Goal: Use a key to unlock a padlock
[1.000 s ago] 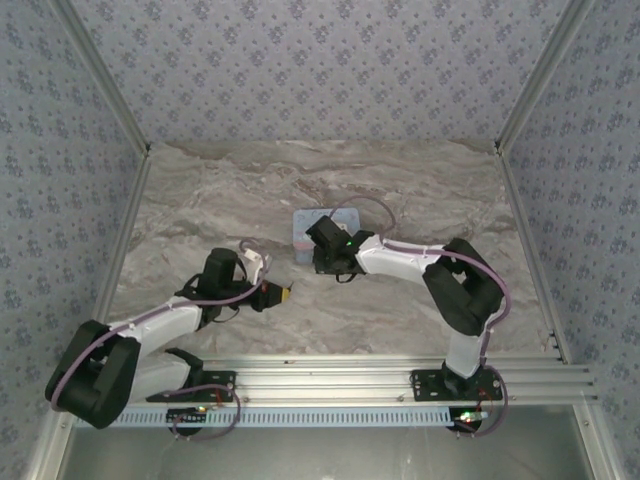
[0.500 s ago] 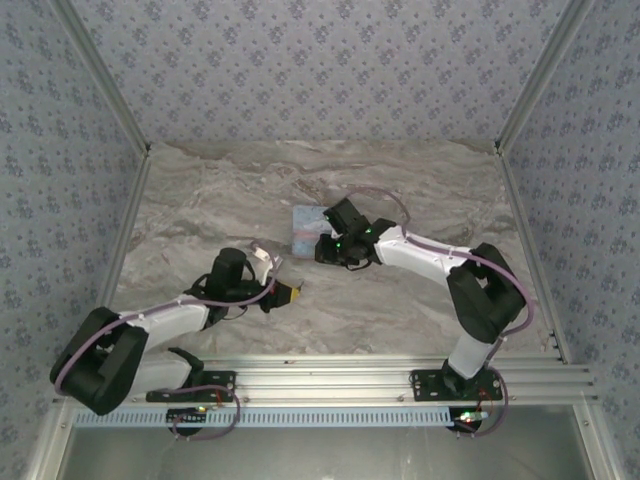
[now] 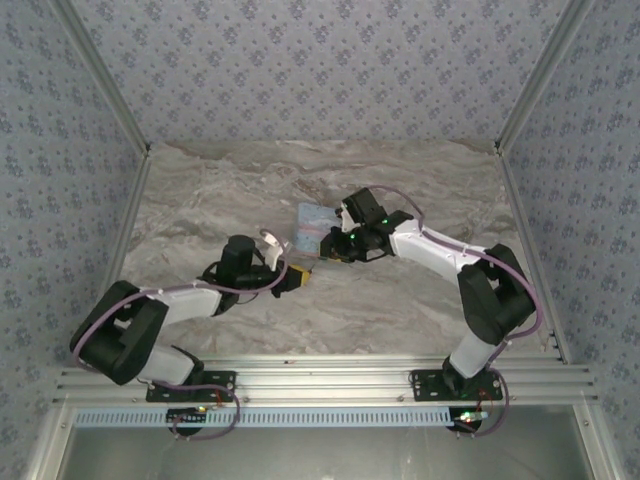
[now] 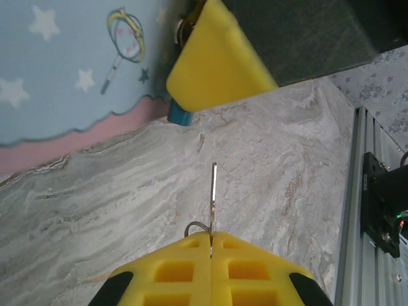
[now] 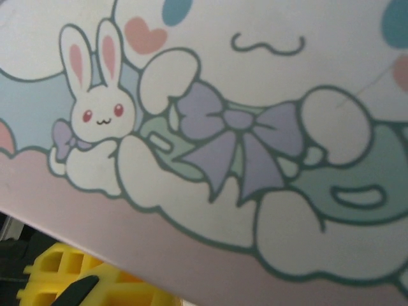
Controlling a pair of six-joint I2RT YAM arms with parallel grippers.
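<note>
My left gripper (image 3: 300, 276) is shut on a thin silver key (image 4: 213, 191), whose blade points forward from the fingertips (image 4: 211, 234) with its ring beside them. Ahead of the key, a yellow finger (image 4: 217, 64) of my right gripper (image 3: 335, 247) presses against the pale-blue tin (image 3: 312, 222). The tiny dark-blue padlock (image 4: 179, 117) pokes out under that finger, with a bit of silver metal above it. The key tip is a short way from the padlock and does not touch it. In the right wrist view the tin's cartoon lid (image 5: 255, 95) hides the jaws.
The marble table (image 3: 220, 190) is walled by patterned panels on three sides. An aluminium rail (image 4: 357, 191) runs along the near edge by the arm bases. The tin's starred side (image 4: 64, 70) stands close beyond the key.
My left gripper has carried the key to the right, up to the tin. My right gripper has risen, and the tin has turned slightly with it.
</note>
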